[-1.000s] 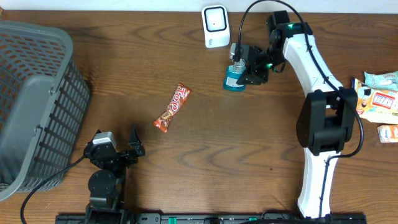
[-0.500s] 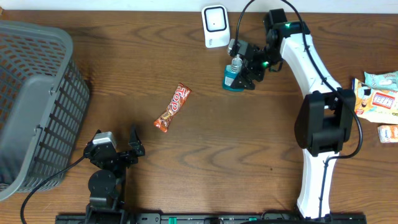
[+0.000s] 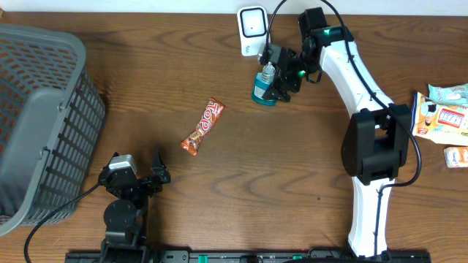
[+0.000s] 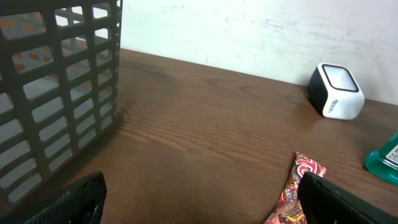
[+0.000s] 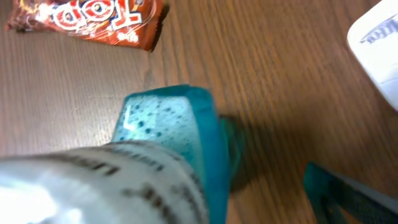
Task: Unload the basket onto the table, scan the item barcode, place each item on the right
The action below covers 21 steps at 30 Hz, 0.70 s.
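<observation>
Overhead view: the right tool (image 3: 280, 79) and the bottle (image 3: 264, 91) it reaches around sit further left than a second ago, closer to the scanner (image 3: 253, 29). The scanner now stands just beside this tool, up and to its left. The bottle is right at the tool's tip, near the scanner but apart from it. Neither the overhead nor the right wrist view shows whether the fingers press on the bottle or stand loose around it, so I cannot tell. Everything else lies as it did before.

The bottle holds teal liquid in its lower part, with bubbles at the base in the right wrist view. Its upper part and cap are pale and its label is blurred.

The left tool (image 4: 202, 190) is raised above the counter (image 3: 292, 168), its fingers spread wide with nothing between them. The candy bar (image 3: 204, 126) lies flat ahead of it, towards its right finger. The grey basket (image 3: 77, 124) stands to this tool's left, and only its own grid walls and floor show inside. A few packets (image 3: 442, 113) lie at the counter's edge, well apart from the right tool, behind its arm
</observation>
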Each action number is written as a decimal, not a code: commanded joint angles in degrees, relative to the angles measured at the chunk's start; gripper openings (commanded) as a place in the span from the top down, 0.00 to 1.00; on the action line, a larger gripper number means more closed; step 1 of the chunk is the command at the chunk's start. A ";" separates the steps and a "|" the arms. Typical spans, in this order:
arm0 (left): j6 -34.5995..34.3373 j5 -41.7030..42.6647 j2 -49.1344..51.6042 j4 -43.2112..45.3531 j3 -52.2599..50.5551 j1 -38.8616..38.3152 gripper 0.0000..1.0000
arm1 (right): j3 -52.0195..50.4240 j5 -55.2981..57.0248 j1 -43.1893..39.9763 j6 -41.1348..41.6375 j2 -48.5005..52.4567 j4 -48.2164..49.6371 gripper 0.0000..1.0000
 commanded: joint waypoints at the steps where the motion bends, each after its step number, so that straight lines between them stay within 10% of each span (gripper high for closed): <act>1: -0.48 -0.94 0.00 -1.97 -1.20 0.24 0.02 | 1.51 -2.75 0.13 4.57 -2.75 1.86 0.01; 21: -0.50 -0.94 0.00 -1.97 -1.20 0.24 0.02 | -2.58 -0.33 1.86 14.05 -5.38 7.15 0.01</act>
